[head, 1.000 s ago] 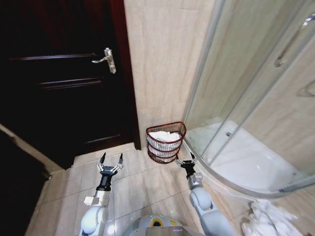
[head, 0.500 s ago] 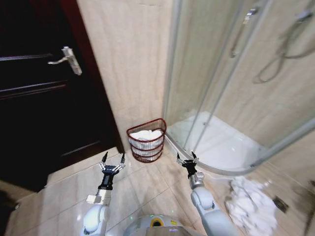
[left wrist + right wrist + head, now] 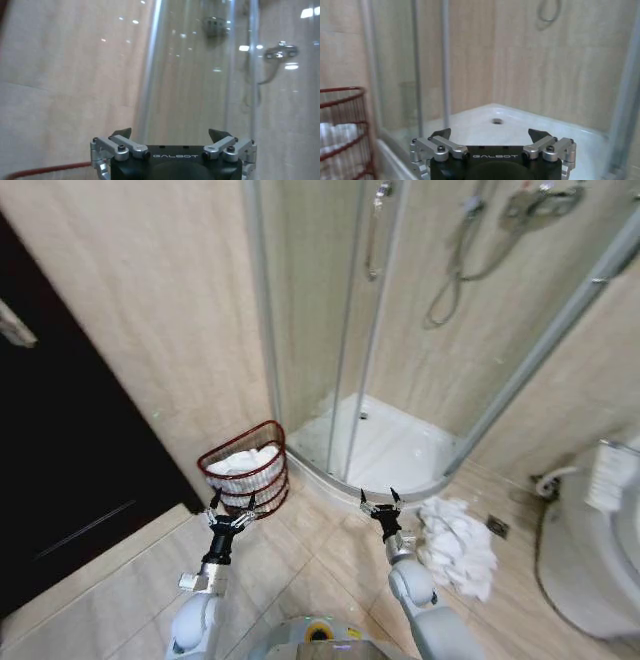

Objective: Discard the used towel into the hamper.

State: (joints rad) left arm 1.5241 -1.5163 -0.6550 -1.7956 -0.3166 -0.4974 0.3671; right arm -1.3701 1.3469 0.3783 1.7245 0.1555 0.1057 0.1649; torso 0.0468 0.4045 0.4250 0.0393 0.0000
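A crumpled white towel (image 3: 456,544) lies on the tiled floor at the right, just outside the shower. The hamper (image 3: 245,474), a reddish-brown wire basket holding white cloth, stands against the wall left of the shower; its rim also appears in the wrist views (image 3: 340,123) (image 3: 45,170). My left gripper (image 3: 231,505) hovers open right in front of the hamper, with nothing between its fingers. Open and empty too, my right gripper (image 3: 379,500) hangs just left of the towel. Both sets of fingers (image 3: 122,133) (image 3: 442,133) stand spread in the wrist views.
A curved glass shower enclosure (image 3: 360,360) with a white tray (image 3: 385,450) fills the middle. A dark door (image 3: 60,470) is at the left. A white toilet (image 3: 600,550) stands at the far right, with a floor drain (image 3: 497,526) near it.
The whole head view has swung right: door, hamper and towel slid left, shower moved to centre, and the toilet came into view. Both grippers keep their pose, open.
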